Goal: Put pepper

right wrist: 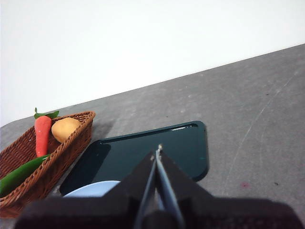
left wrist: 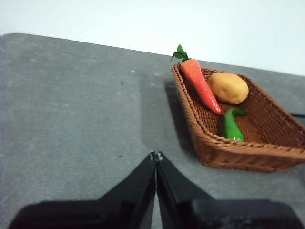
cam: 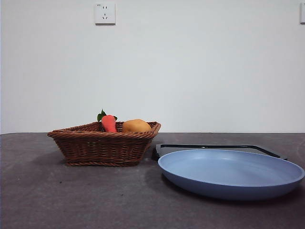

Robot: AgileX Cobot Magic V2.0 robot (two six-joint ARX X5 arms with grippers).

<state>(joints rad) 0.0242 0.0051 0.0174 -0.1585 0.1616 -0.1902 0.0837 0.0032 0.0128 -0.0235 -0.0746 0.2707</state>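
Note:
The dark-green pepper [left wrist: 230,126] lies inside the brown wicker basket [left wrist: 228,149], next to a red-orange carrot [left wrist: 201,84] and a yellow-orange rounded item [left wrist: 228,87]. It also shows in the right wrist view [right wrist: 21,172]. In the front view the basket [cam: 102,145] hides the pepper. My left gripper [left wrist: 156,155] is shut and empty, above bare table short of the basket. My right gripper [right wrist: 158,151] is shut and empty, above a dark tray [right wrist: 186,143]. Neither arm shows in the front view.
A large blue plate [cam: 231,172] stands right of the basket, its edge showing in the right wrist view [right wrist: 93,189]. The dark tray [cam: 209,148] lies behind it. A wall with a socket [cam: 105,13] stands behind the grey table [cam: 71,200].

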